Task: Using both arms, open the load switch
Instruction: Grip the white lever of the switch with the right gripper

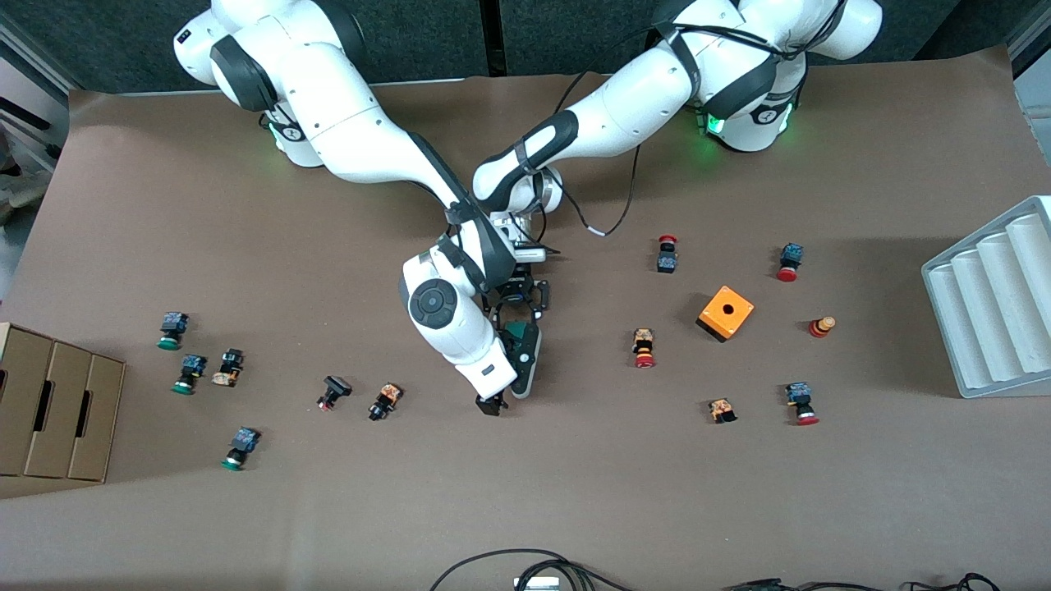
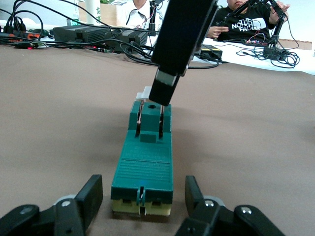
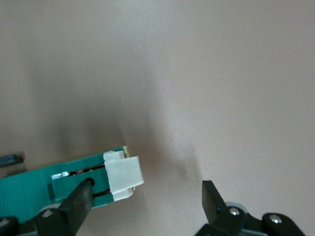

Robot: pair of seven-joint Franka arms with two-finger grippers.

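Front view: load switch (image 1: 524, 355) lies mid-table, well apart from the orange box (image 1: 725, 313) toward the left arm's end, left gripper (image 2: 142, 204) clamped on its end, right gripper (image 3: 145, 196) spread beside the white slider (image 3: 123, 176); next likely re-grasp.

The load switch (image 1: 525, 357) lies at mid-table, long axis running near to far. The left arm reaches in from its base; the left gripper (image 1: 517, 305) is set at the switch's far end. The right arm crosses in front of it; the right gripper (image 1: 493, 404) is down at the near end. The orange box (image 1: 726, 313) sits toward the left arm's end. Cardboard compartments (image 1: 57, 410) stand at the right arm's end, a white ridged tray (image 1: 998, 300) at the left arm's.
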